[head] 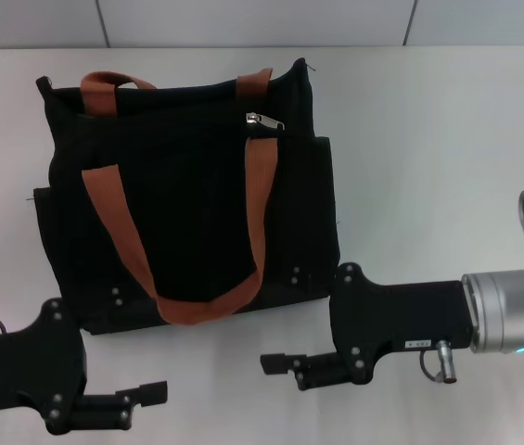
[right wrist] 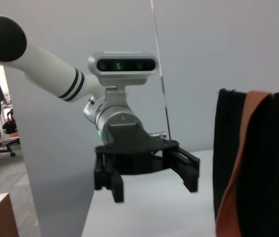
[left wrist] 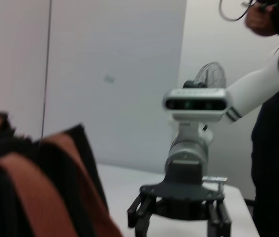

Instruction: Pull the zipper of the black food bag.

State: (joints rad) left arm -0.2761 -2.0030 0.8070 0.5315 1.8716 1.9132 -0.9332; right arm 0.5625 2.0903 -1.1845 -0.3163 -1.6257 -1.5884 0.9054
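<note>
The black food bag (head: 187,213) stands upright on the white table (head: 428,167), one of its two rust-orange strap handles (head: 257,185) at its top edge and the other hanging down its front face. The small silver zipper (head: 263,121) sits near the bag's top edge, right of centre. My left gripper (head: 150,394) hovers open at the near left, below the bag's lower corner and apart from it. My right gripper (head: 278,362) is open just off the bag's near right corner, pointing left and holding nothing. The left wrist view shows the right gripper (left wrist: 179,224) beside the bag (left wrist: 30,187). The right wrist view shows the left gripper (right wrist: 154,185) and the bag (right wrist: 267,163).
White table surface stretches to the right of the bag and along the near edge between the two arms. A grey wall (head: 262,19) stands behind the table. A person in dark clothes (left wrist: 275,148) stands beyond the table's right side.
</note>
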